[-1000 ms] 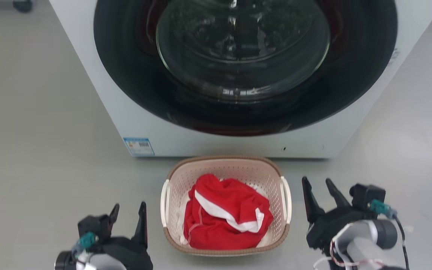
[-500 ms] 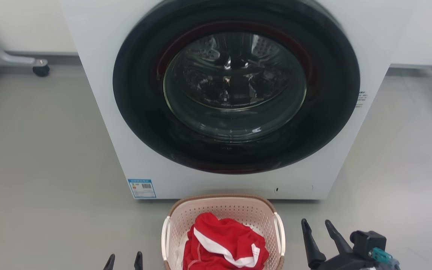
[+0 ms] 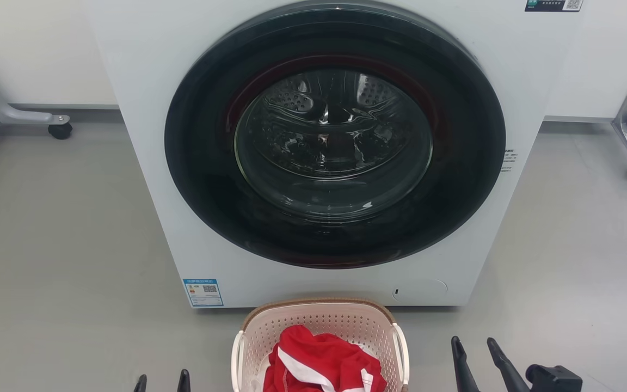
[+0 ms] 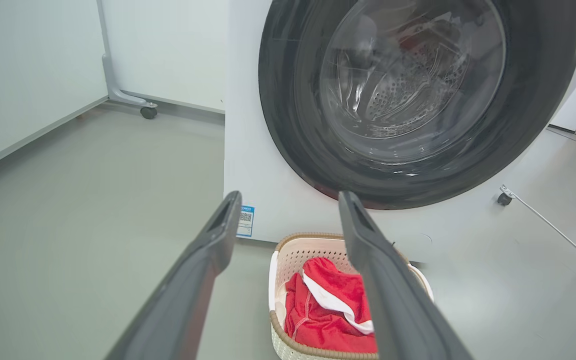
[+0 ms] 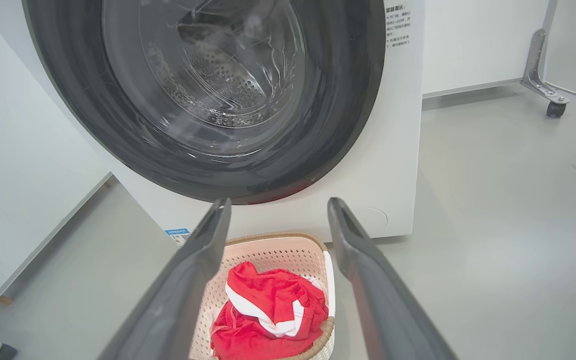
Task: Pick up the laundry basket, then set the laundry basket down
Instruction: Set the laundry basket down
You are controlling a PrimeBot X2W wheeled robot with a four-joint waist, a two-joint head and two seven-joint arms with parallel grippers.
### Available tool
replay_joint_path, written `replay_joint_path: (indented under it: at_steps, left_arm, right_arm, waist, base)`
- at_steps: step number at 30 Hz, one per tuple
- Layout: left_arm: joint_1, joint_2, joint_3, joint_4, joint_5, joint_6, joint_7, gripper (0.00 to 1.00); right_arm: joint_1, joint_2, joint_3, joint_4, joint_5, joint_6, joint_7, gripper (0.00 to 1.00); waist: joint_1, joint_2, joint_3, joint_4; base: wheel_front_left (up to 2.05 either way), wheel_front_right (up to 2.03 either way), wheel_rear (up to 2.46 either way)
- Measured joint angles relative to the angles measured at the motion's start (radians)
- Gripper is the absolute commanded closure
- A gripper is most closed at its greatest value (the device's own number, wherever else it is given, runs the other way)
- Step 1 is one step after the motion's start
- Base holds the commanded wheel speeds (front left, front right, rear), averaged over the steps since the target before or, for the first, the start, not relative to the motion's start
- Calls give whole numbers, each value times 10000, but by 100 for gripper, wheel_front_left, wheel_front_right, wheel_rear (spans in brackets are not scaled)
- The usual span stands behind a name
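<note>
Cream laundry basket (image 3: 319, 320) holds 1 red garment (image 3: 319, 363); left claw (image 3: 163, 380), right claw (image 3: 473, 344) parted.

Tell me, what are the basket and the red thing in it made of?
The basket looks like matte cream plastic: stiff walls with rows of holes, and a brown rim moulded to look woven. The red thing seems soft cloth, since it crumples and folds.
</note>
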Motion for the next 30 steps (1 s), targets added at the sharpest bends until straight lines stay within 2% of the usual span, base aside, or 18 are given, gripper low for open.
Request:
replay_joint_path:
  at_steps: [8,30]
  left_arm:
    - [409,-305,336,-736,518,0,0,0]
    - [413,-349,508,-1237,1166,0,0,0]
  right_arm:
    - [415,58,-387,-706,-422,-65,-2,0]
    - [740,370,-1011,-1526,-1363,-77,-2,0]
  waist:
    - [1,0,1,-77]
    - [1,0,152,-190]
  base:
    - [0,0,0]
    - [0,0,0]
